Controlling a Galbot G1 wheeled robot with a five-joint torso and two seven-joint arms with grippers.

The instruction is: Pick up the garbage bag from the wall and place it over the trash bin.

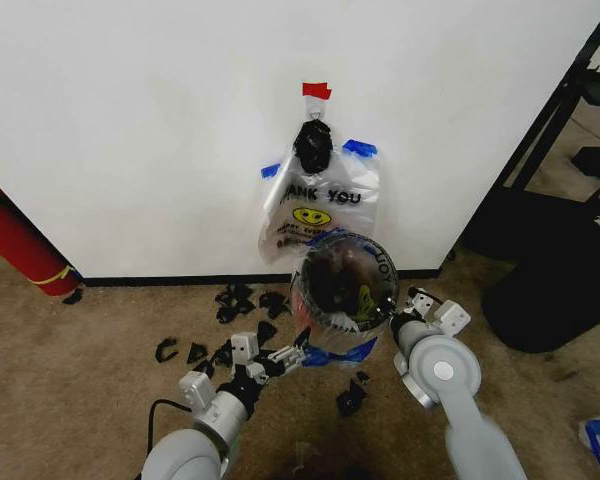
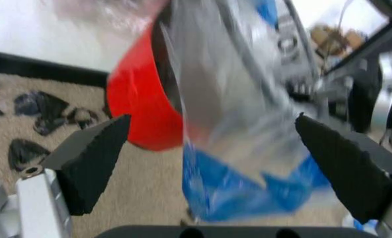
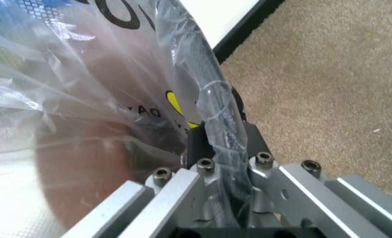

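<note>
Bag draped over bin on carpet by wall, right claw clamped on bagged rim, left claw wide open at bag's blue hem, gripping nothing.

Left hand low, fingers spread wide, right hand clamped tight, both arms reaching forward

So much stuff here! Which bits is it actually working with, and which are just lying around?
In use: garbage bag, trash bin, left gripper, right gripper, wall.

Lying about: printed THANK YOU bag, black scraps on the carpet, long red cylinder.
</note>
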